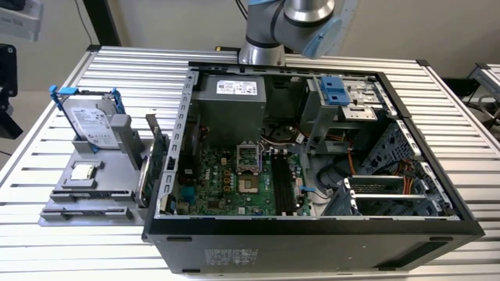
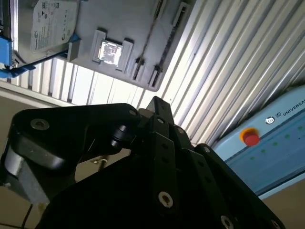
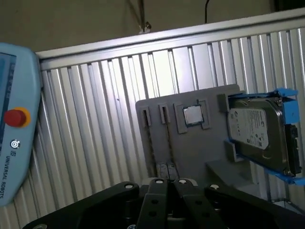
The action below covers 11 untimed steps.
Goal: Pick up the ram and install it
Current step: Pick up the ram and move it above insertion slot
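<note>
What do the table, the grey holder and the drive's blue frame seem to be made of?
Table: probably bare aluminium; ribbed silver slats with a dull sheen. Grey holder: likely matte plastic; even grey, moulded slots. Blue frame: seemingly plastic; solid bright colour, thin rails.

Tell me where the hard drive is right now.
The hard drive stands on edge at the far end of the grey holder, on the exterior view's left of the open case, with the chip just in front of it.
</note>
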Each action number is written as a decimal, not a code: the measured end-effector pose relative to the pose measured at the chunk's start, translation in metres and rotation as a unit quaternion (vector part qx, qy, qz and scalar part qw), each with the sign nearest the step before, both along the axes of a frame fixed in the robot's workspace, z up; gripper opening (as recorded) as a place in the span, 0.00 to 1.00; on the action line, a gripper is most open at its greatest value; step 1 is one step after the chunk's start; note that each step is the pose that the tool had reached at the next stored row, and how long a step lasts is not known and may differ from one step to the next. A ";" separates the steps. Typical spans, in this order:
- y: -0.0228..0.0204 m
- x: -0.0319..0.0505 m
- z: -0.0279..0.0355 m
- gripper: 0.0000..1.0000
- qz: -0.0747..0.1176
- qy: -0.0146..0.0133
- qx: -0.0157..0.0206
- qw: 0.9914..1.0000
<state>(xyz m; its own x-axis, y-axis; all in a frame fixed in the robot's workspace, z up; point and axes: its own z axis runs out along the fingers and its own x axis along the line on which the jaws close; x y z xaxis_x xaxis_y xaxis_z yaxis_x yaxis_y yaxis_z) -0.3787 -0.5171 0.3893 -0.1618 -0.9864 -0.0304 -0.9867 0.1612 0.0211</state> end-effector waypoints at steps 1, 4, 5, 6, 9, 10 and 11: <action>0.0000 0.0000 -0.0001 0.00 0.009 -0.001 0.000 1.000; 0.0000 0.0000 -0.0006 0.00 0.036 -0.002 0.000 0.999; 0.0000 0.0000 -0.0009 0.00 0.045 -0.002 0.000 0.999; 0.0000 0.0000 -0.0011 0.00 0.053 -0.002 0.000 0.999; 0.0000 0.0002 -0.0014 0.00 0.078 -0.002 0.000 0.997; 0.0000 0.0002 -0.0016 0.00 0.086 -0.002 0.000 0.996; 0.0000 0.0003 -0.0018 0.00 0.094 -0.002 0.000 0.996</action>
